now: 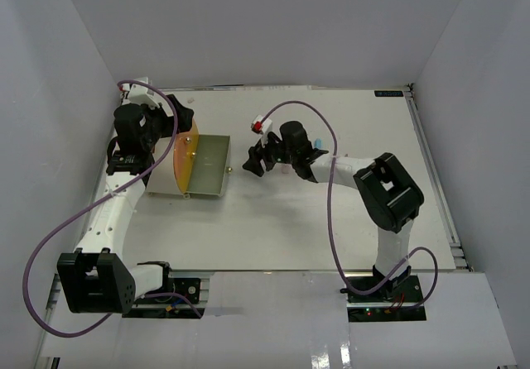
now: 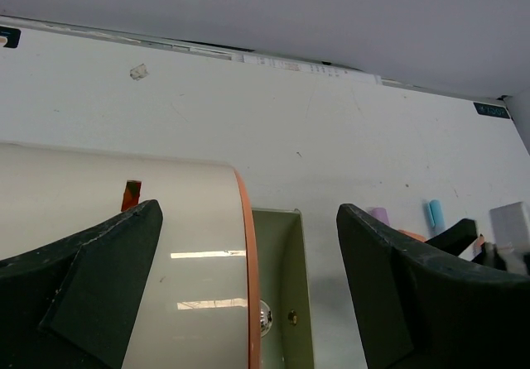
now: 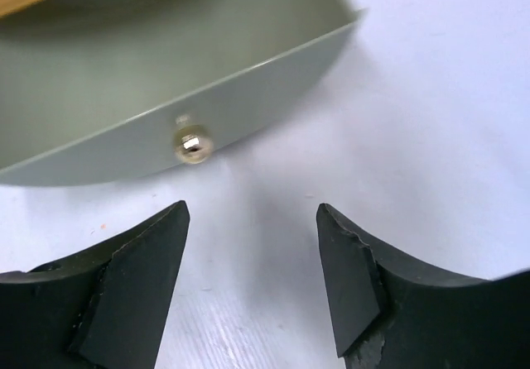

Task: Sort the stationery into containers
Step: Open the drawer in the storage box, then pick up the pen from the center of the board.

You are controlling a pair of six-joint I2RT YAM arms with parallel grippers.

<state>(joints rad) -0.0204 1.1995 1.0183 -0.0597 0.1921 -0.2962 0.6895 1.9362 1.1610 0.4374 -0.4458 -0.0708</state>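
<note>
Right, far left, the left gripper (image 2: 248,210) hangs over the drum (image 2: 166,245) with its jaws spread as wide as they go. One finger (image 2: 91,294) is above the cream shell, the other is near the orange face, and nothing is in its grasp. Whether it touches the shell, I cannot tell. The drum lies on its side on the table (image 1: 273,228), orange face (image 1: 184,158) turned right, and one grey-green drawer (image 1: 209,164) stands pulled out of it. Its small brass knob (image 3: 190,144) points straight at the right gripper (image 3: 252,212), which sits just beside it, jaws parted, holding nothing, the knob clear of both fingers. Further right lies the stationery: a pink marker (image 2: 379,215), an orange marker (image 2: 411,235) and a light blue marker (image 2: 436,216) are on the table by the right arm, outside the drawer.
</note>
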